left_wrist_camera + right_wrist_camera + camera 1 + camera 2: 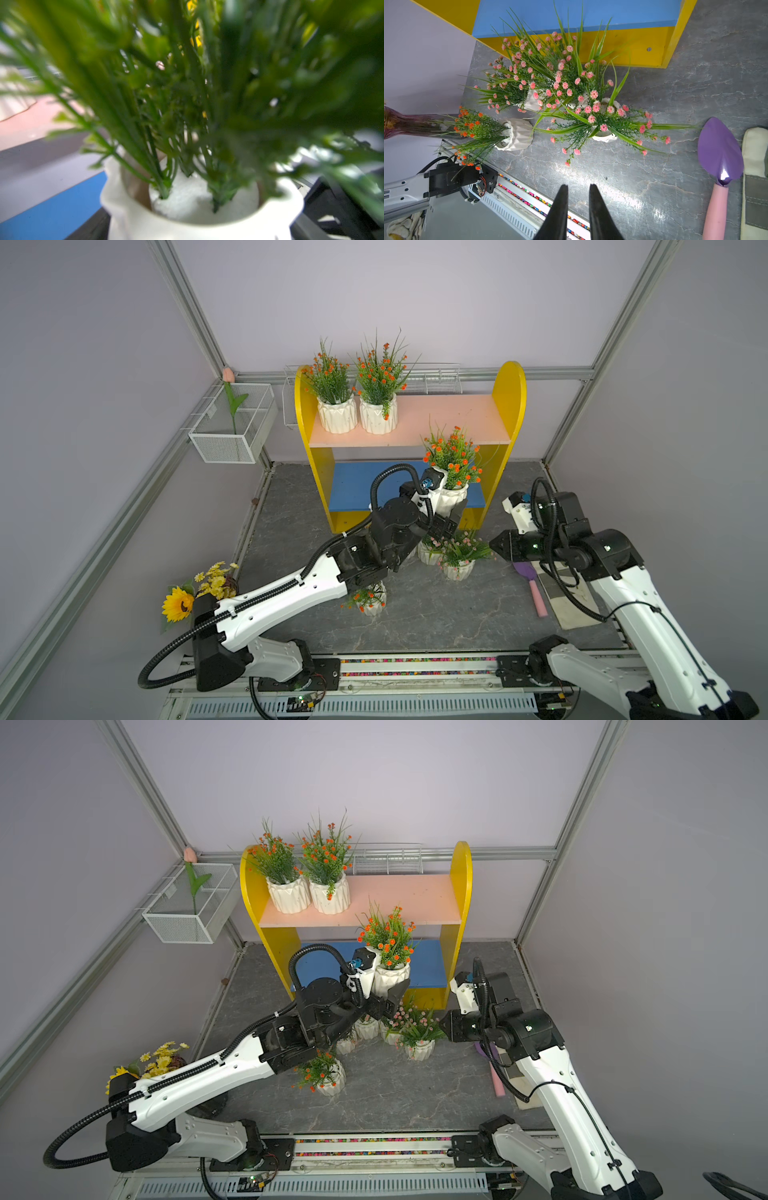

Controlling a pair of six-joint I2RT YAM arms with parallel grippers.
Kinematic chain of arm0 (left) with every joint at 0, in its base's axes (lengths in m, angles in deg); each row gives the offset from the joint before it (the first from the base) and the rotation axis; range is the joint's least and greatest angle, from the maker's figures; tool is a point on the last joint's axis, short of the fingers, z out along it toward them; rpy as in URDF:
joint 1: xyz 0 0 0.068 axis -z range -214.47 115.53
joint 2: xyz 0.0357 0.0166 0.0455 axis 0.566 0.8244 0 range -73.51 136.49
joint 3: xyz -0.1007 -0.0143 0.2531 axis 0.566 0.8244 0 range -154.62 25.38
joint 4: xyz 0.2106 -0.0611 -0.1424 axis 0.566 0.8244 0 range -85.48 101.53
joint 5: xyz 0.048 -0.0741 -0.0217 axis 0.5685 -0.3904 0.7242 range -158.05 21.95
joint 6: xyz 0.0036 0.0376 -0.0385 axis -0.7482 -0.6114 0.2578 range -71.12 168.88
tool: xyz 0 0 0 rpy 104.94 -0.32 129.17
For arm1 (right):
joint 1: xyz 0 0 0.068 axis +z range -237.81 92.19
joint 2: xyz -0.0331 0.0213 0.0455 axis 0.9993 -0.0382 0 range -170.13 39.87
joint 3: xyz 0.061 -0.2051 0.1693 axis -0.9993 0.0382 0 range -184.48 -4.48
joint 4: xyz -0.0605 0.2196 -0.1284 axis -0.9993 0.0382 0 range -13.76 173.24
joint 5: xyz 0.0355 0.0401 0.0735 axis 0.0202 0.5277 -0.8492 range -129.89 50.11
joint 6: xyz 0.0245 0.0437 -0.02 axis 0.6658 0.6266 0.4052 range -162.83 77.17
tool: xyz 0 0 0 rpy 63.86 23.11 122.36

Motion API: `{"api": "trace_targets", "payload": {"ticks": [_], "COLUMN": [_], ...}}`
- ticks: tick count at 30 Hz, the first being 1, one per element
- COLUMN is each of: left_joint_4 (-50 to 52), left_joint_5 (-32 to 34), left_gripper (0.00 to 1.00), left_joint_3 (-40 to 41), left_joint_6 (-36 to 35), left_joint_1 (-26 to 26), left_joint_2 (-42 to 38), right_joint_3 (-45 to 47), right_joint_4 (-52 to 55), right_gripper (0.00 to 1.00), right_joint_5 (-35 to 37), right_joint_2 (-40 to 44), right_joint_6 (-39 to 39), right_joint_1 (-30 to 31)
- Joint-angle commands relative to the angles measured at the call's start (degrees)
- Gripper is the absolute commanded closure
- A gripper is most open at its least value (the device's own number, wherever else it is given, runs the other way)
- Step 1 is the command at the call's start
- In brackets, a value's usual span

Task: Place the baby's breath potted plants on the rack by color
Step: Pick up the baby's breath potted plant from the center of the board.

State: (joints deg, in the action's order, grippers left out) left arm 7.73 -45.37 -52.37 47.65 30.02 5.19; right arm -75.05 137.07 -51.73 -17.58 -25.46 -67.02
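Our left gripper [446, 512] is clamped on an orange pot [454, 492], held upright before the rack [509, 406], presumably to join the shelved pots [357, 414] (at eleven o'clock). Our right gripper [578, 186], jaws slightly apart and empty, hangs at three o'clock of the pink pots [457, 568].

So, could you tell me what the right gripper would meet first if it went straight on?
Probably the nearest pink plant: the right gripper points at its sprigs, with nothing visible in between.
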Motion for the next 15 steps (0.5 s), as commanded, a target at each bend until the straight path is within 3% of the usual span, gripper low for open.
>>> {"api": "trace_targets", "payload": {"ticks": [1, 15], "left_joint_4": [-0.46, 7.02], "left_joint_5": [0.07, 2.76], "left_gripper": [0.59, 0.60], "left_joint_3": [-8.16, -37.65], "left_joint_6": [-1.82, -4.32], "left_joint_1": [-0.74, -4.97], "left_joint_2": [2.35, 20.36], "right_joint_3": [2.36, 9.47], "right_joint_4": [-1.50, -3.19], "right_gripper": [0.78, 0.78], "right_joint_5": [0.02, -0.76], "right_joint_2": [1.62, 8.06], "right_joint_6": [0.91, 1.87], "right_joint_1": [-0.37, -0.33]}}
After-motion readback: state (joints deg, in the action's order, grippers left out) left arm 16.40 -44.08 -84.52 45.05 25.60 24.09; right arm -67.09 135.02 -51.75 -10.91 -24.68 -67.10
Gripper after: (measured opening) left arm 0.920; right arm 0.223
